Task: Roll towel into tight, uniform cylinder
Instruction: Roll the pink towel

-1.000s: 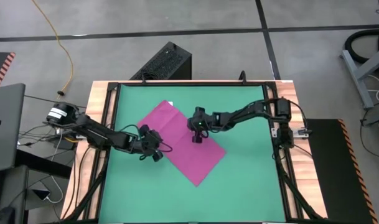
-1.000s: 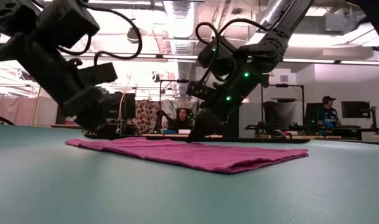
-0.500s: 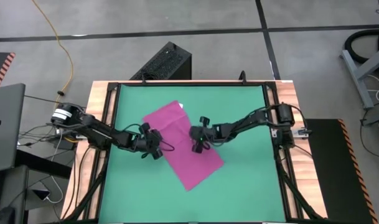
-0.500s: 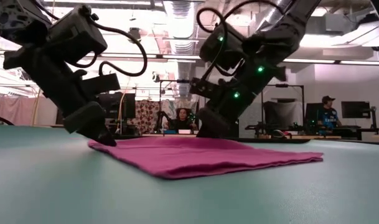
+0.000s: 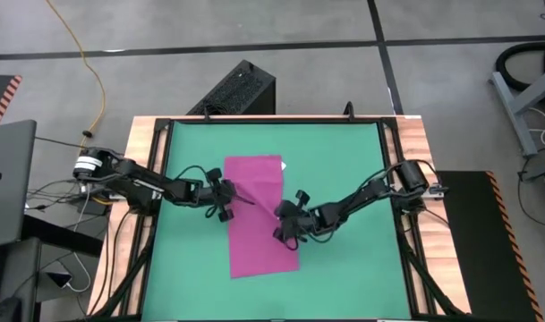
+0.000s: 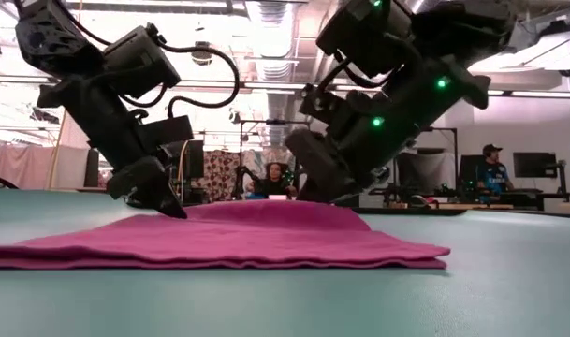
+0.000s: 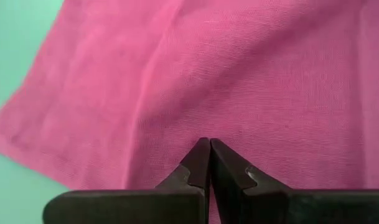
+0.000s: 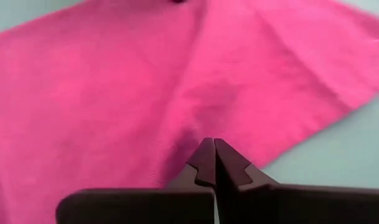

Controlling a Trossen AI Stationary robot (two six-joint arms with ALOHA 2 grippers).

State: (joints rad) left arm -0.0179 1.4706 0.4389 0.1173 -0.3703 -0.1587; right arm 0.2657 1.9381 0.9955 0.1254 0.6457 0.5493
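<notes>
green mat (image 5: 344,161) | towel (image 5: 259,210) flat, edges clear | pincers shut

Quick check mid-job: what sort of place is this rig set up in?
Likely a robotics lab or workshop: exposed ceiling ducts, people seated at monitors behind the table, and a green mat on a wood-edged bench over bare concrete floor.

Overhead, table-level, two close wrist views.

The light is bright and even from above, and the shadows on the tabletop (image 5: 353,152) are soft. In the low view the ceiling lamps (image 6: 275,19) glare strongly and the room behind looks perhaps slightly unsharp. The left wrist view is fairly sharp, the right one blurred.
</notes>
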